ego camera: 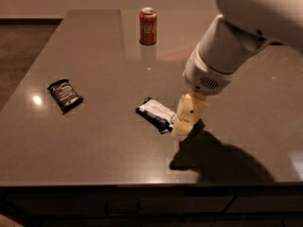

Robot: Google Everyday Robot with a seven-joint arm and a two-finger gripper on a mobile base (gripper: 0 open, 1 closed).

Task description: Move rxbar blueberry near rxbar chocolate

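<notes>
The rxbar blueberry, a dark blue wrapper with a white panel, lies flat near the middle of the table. The rxbar chocolate, a black wrapper with pale lettering, lies at the left of the table, well apart from it. My gripper hangs from the white arm and sits just right of the blueberry bar's right end, low over the table. It holds nothing that I can see.
A red soda can stands upright at the back of the brown table. The table's front edge runs along the bottom, with dark drawers below. The arm's shadow falls at the front right.
</notes>
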